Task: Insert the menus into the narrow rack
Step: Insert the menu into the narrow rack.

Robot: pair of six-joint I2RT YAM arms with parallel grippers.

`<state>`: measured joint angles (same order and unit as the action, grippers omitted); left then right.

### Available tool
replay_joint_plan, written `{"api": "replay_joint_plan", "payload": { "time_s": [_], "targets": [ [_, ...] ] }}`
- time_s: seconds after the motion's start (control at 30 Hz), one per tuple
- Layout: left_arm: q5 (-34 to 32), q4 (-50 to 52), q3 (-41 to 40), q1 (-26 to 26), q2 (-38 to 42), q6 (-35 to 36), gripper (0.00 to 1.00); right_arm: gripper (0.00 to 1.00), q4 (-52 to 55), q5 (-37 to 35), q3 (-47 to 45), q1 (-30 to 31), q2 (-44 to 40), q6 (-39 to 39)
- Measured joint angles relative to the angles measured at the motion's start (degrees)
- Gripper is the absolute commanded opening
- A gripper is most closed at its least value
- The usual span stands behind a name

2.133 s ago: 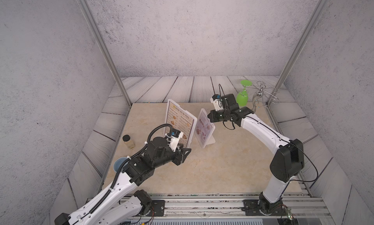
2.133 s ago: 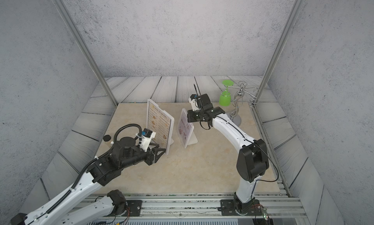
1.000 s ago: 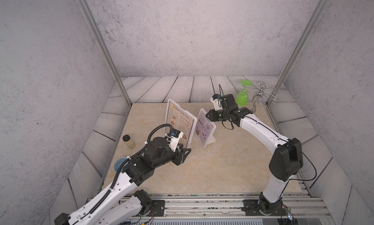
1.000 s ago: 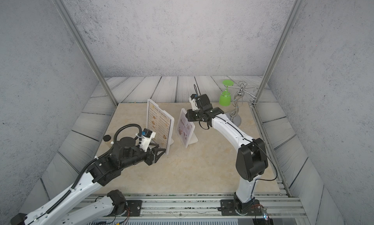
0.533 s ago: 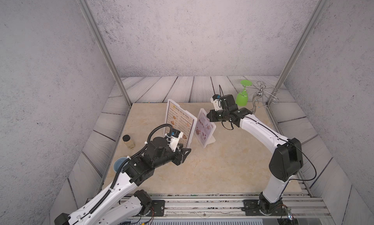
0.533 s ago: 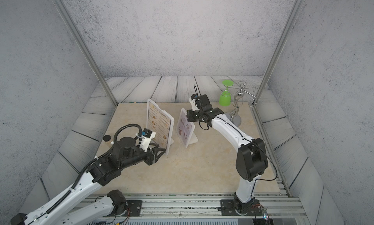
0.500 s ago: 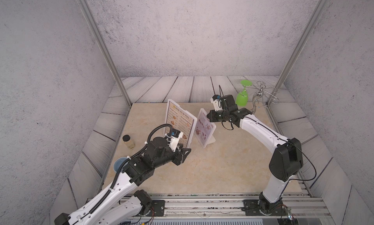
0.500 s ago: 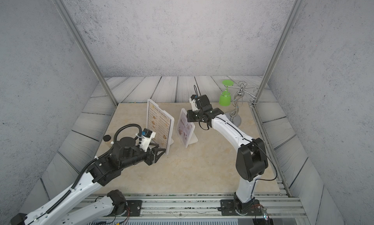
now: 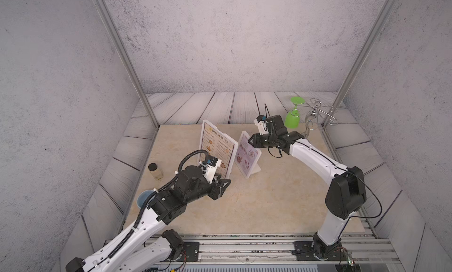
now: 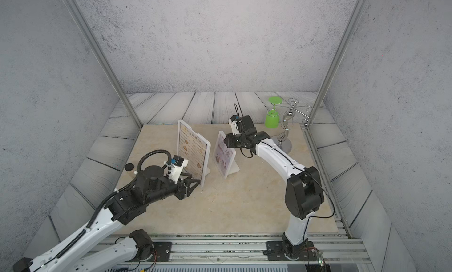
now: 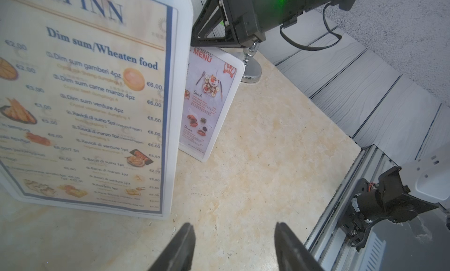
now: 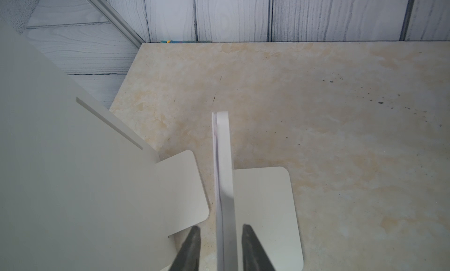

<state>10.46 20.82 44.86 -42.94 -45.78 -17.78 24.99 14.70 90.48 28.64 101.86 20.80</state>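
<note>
Right wrist view is giving what no other camera is: the top edge of the small rack [image 12: 225, 160] seen end-on, with the smaller menu [image 12: 215, 165] lying as a thin sheet flat against one face of it. The right gripper [image 12: 220, 229] is straddling that edge with its jaws parted. A gap is showing on each side of the panel, so it is clasping nothing.

Left wrist view is facing the printed sides instead. The larger menu [image 11: 85, 106], headed "DIM SUM INN", is standing upright in the large rack [image 11: 181, 87], and the red-headed smaller menu is standing just beside it. The left gripper [image 11: 235, 247] is hanging released over bare bench [image 11: 255, 160] near the large rack's lower corner, touching nothing.

Both top views are adding a green glass [image 9: 292, 118] hanging upside down on a wire holder [image 9: 318, 112] at the far right corner. A top view is also catching a small jar [image 9: 155, 170] and a blue cup [image 9: 143, 200] by the left arm.
</note>
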Motion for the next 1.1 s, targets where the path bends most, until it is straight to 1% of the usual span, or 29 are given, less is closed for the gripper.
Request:
{"api": "replay_joint_plan", "payload": {
  "time_s": [0.2, 0.37, 0.57, 0.7, 0.8, 0.87, 0.9, 0.93, 0.97, 1.0, 1.1],
  "targets": [
    [-1.0, 0.0, 0.0, 0.0, 0.0, -0.1, 0.59, 0.46, 0.5, -1.3, 0.4, 0.0, -0.4, -0.5],
    [-2.6, 0.3, 0.5, 0.0, 0.1, -0.2, 0.6, 0.54, 1.4, -3.0, 0.4, -0.5, -3.4, -1.1],
    [-4.9, 0.5, 2.9, 0.0, -0.2, 0.0, 0.63, 0.68, 1.1, -5.9, -2.3, -1.0, -12.2, -1.9],
    [-6.8, 1.2, 5.9, 0.0, -1.3, 0.4, 0.66, 0.77, 0.9, -8.7, -6.4, -1.1, -17.9, -2.4],
    [-8.9, 1.9, 8.2, -0.1, -2.0, 1.2, 0.69, 0.87, 0.6, -10.7, -9.9, -1.1, -21.0, -2.8],
    [-10.5, 2.2, 9.4, -0.1, -2.4, 1.6, 0.72, 0.92, 0.5, -11.7, -12.4, -1.4, -22.8, -3.0],
    [-11.5, 2.4, 10.2, -0.1, -2.6, 2.1, 0.81, 0.94, 0.5, -12.0, -13.5, -1.5, -23.5, -3.1],
    [-12.5, 2.6, 11.1, -0.1, -3.0, 2.6, 0.94, 0.96, 0.5, -12.2, -14.4, -1.6, -24.1, -3.2],
    [-13.4, 2.7, 12.0, -0.1, -3.4, 2.8, 0.98, 0.97, 0.5, -12.4, -15.1, -1.8, -24.7, -3.4],
    [-14.4, 2.9, 13.0, -0.2, -4.0, 3.2, 1.0, 0.98, 0.5, -12.8, -15.9, -2.1, -25.4, -3.5],
    [-17.3, 3.3, 16.3, -0.2, -6.0, 4.5, 1.0, 0.99, 0.4, -12.9, -18.3, -3.5, -27.9, -3.2]
  ]
}}
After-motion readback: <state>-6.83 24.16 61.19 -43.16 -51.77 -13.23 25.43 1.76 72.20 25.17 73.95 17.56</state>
